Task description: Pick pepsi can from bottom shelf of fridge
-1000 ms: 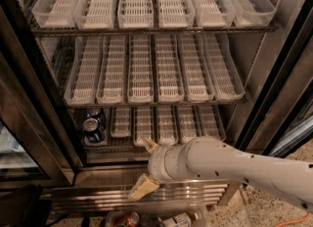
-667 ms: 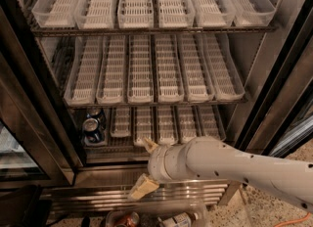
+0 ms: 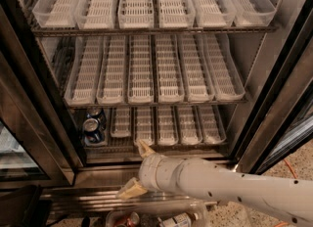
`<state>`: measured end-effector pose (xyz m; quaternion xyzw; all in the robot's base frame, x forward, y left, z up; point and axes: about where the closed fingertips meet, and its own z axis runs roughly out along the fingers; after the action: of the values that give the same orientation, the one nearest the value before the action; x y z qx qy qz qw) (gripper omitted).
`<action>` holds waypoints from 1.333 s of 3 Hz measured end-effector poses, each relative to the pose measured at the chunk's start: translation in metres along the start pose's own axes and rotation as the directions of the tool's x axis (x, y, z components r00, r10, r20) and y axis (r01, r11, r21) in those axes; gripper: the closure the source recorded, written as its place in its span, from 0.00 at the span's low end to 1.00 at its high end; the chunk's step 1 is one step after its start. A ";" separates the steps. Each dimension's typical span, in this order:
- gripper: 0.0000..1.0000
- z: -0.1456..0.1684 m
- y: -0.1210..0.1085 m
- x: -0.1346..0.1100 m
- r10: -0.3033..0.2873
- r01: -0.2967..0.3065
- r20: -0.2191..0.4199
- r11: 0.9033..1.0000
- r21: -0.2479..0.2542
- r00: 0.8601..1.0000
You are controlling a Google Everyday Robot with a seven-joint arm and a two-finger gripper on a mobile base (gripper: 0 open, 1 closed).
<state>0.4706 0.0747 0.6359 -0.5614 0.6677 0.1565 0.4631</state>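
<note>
The fridge (image 3: 274, 99) stands open with three tray-lined racks. On the bottom shelf (image 3: 166, 145), in the leftmost lane, stands a dark-blue pepsi can (image 3: 92, 129) with a silver top; a second can (image 3: 96, 113) sits right behind it. My gripper (image 3: 138, 168) is open and empty. It hangs in front of the fridge's base, below and to the right of the pepsi can, with one tan fingertip (image 3: 145, 148) up by the shelf's front edge and the other (image 3: 130, 190) lower down. The white arm (image 3: 225, 184) reaches in from the right.
White slotted lane trays (image 3: 166, 125) fill the rest of the bottom shelf. The middle rack (image 3: 154, 101) overhangs it closely. Black door frames stand at the left (image 3: 34, 123) and the right (image 3: 288, 84). A clear bin with bottles (image 3: 156, 218) sits on the floor below the gripper.
The gripper has shifted slightly down and to the left and stays open. The cans have not moved.
</note>
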 end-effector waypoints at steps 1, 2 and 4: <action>0.00 0.026 -0.012 -0.020 0.018 -0.029 0.113 0.994 0.103 0.993; 0.00 0.050 -0.024 -0.038 0.052 -0.085 0.181 0.981 0.176 0.982; 0.00 0.095 -0.031 -0.064 0.112 -0.174 0.237 0.951 0.257 0.965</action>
<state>0.5364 0.1727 0.6467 -0.4205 0.6668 0.1566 0.5950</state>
